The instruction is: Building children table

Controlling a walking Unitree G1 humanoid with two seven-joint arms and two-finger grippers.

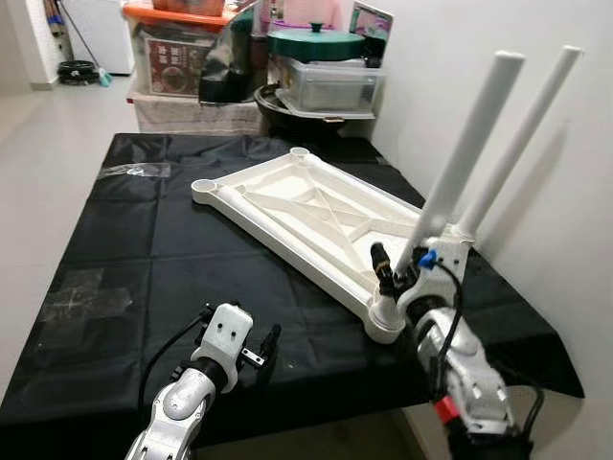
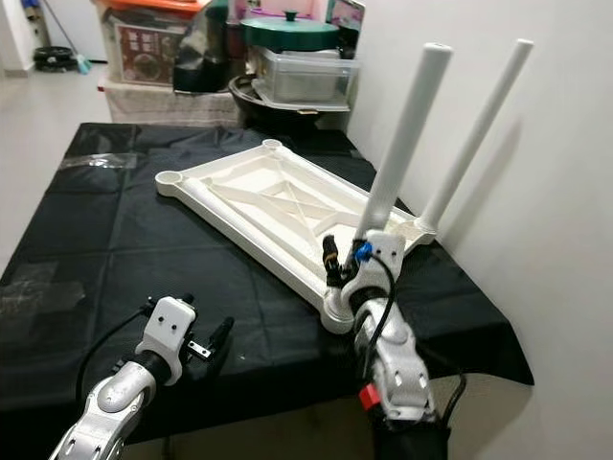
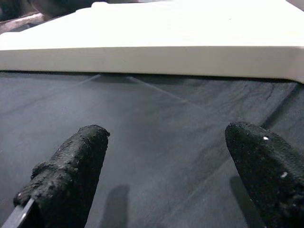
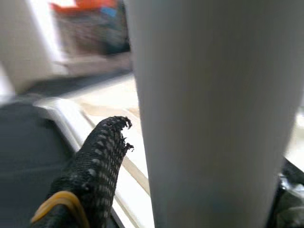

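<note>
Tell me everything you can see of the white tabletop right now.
The white tabletop looks like moulded plastic and lies upside down on the black cloth, ribbed underside up with crossed braces. Two white legs stand in its near-right corners; the far corner sockets are empty. The right gripper holds the nearer leg.

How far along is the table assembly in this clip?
Done: one white plastic leg stands in a near corner of the upside-down white plastic tabletop on the black-covered table. In hand: the right gripper is closed around a second white leg at the other near corner socket. Left: both far corner sockets are empty. The left gripper hovers open over the cloth.
</note>
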